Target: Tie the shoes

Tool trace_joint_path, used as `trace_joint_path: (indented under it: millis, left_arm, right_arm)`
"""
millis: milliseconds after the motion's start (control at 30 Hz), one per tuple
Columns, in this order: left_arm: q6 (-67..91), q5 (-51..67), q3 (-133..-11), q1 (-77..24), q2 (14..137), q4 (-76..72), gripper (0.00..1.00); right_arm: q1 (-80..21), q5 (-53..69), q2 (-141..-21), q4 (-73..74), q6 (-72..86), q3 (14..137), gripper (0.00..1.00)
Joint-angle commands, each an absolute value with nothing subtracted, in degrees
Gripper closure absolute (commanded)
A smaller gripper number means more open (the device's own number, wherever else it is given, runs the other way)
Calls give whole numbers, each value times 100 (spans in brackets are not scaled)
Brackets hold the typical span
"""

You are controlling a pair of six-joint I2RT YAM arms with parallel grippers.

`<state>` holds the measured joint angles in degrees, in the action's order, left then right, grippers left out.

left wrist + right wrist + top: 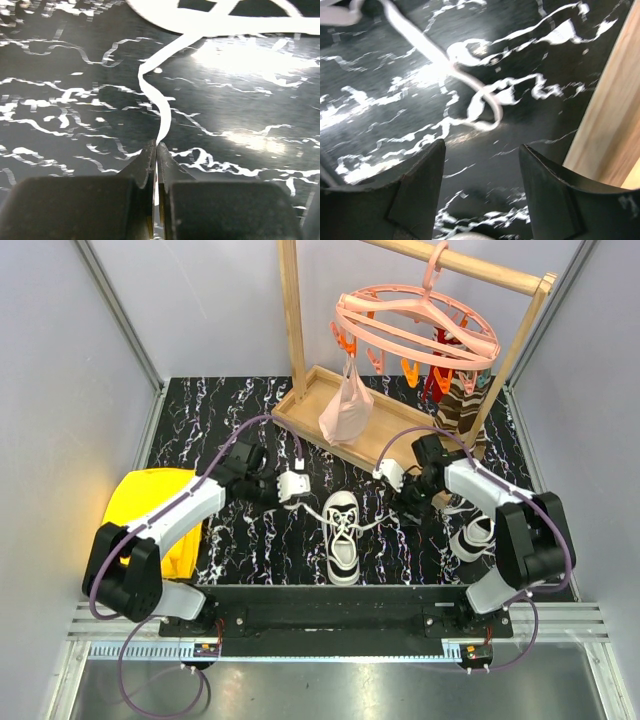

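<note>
The black marbled table (260, 540) fills most of what I can see, with a wooden rack (292, 320) at the back carrying a pink hanger (415, 325), and a yellow cloth (150, 500) off to the left side. One shoe (342, 540) sits in the middle of the table near the front edge, heel toward the arms and its laces spread out to both sides. The second shoe (473, 535) lies by the right arm's base and nobody is tending it. The left gripper (292, 487) is low, just to the left of the middle shoe. Its wrist view shows the jaws clenched on a lace (159, 107), which runs in a loose curve from the fingertips back to the shoe. The right gripper (392, 476) hangs on the other side with its jaws spread and nothing between them. The second lace (485, 100) lies curled on the table just ahead of it. I'd say the knot is barely begun, with one end taken and one to go. The right arm needs to drop onto that curl and pinch it before the two ends can be crossed.
</note>
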<state>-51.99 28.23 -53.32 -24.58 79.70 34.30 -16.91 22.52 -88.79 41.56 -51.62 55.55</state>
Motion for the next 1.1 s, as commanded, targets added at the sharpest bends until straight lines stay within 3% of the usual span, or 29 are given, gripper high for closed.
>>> trace_joint_path:
  millis: [0, 267, 367, 467, 500, 600, 867, 1067]
  left_arm:
    - [-5062, 3191, -5036, -2531, 7744, 3208, 100]
    - [-4983, 3138, -4948, -2558, 7497, 3155, 100]
    - [-4975, 3138, -4869, -2593, 7305, 3164, 100]
    - [-4992, 3138, -4782, -2663, 7059, 3155, 100]
    - [-5001, 3129, -4764, -2680, 7005, 3164, 100]
    - [-4975, 3129, -4694, -2733, 6830, 3155, 100]
    - [-4992, 3094, -4492, -2865, 6171, 3041, 100]
    - [-5405, 2945, -4079, -3278, 5274, 2769, 100]
  right_arm:
    - [-1836, 2031, -9271, 3727, -5352, 5906, 32]
    - [-2171, 1635, -9738, 3094, -5379, 5722, 38]
    - [-2232, 1503, -9852, 2962, -5405, 5643, 47]
    - [-2285, 1424, -9870, 2909, -5449, 5537, 63]
    - [-2294, 1415, -9818, 2909, -5449, 5485, 76]
    - [-2303, 1459, -9582, 3119, -5283, 5519, 100]
    - [-2276, 2248, -8290, 3682, -3677, 6387, 100]
    - [-2425, 3365, -8542, 3744, -2682, 7477, 100]
